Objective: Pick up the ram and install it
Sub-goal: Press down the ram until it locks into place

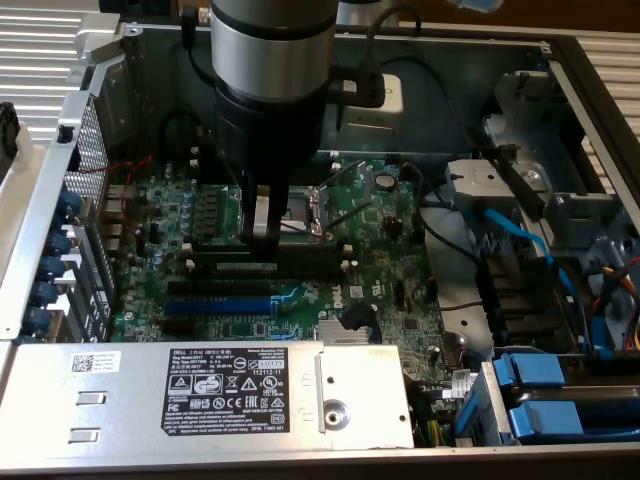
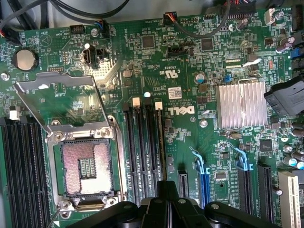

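The claw [image 1: 265, 232] hangs low over the green motherboard [image 1: 380, 250] inside the open computer case [image 1: 560, 60]. It is shut tight, with its two fingers pressed together, and it sits right on top of the ram [image 1: 262, 258].

The ram is a long thin stick. It lies in one of the long black slots [image 1: 270, 272], just below the claw's tips. Its long side runs from the exterior view's left to the exterior view's right, the same way as the slots. The claw is near the middle of the stick, a bit toward the exterior view's left end. It looks like the claw is pushing on the ram's top edge and not grabbing it, but I cannot be sure how deep the ram sits.

In the wrist view, the ram [image 2: 161, 142] is the thin green strip in the slot that runs straight away from the claw [image 2: 167, 199]. The slots have white end clips [image 2: 158, 105].

Close by is the square chip socket [image 1: 300, 212] with its metal lid [image 2: 61, 102] tipped up. It stands just behind the claw. A blue slot [image 1: 215, 306] lies a little in front of the ram. A silver finned block [image 2: 240, 104] and a gray power box [image 1: 200, 385] are farther off. Black cables [image 1: 440, 215] loop beside the board, well apart from the claw.
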`<state>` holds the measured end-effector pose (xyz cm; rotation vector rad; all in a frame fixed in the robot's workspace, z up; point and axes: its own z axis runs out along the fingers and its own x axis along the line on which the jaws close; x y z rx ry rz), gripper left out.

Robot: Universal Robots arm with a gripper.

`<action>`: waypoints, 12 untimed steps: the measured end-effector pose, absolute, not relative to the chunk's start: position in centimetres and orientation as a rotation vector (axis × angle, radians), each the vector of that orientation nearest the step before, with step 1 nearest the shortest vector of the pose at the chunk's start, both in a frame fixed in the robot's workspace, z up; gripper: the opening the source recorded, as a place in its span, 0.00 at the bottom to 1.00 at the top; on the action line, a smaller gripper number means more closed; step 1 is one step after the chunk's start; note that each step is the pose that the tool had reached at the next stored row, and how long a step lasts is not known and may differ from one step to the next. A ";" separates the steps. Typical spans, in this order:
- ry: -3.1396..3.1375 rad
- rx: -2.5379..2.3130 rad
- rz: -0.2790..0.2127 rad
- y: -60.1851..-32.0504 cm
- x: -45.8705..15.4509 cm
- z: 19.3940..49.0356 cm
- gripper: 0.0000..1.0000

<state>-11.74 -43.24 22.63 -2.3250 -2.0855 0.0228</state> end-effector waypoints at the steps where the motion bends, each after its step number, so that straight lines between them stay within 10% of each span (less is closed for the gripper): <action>1: -2.085 -2.325 0.023 -43.2 -11.7 22.6 0.10; 12: -2.085 -2.324 0.021 -43.2 -11.7 22.6 0.10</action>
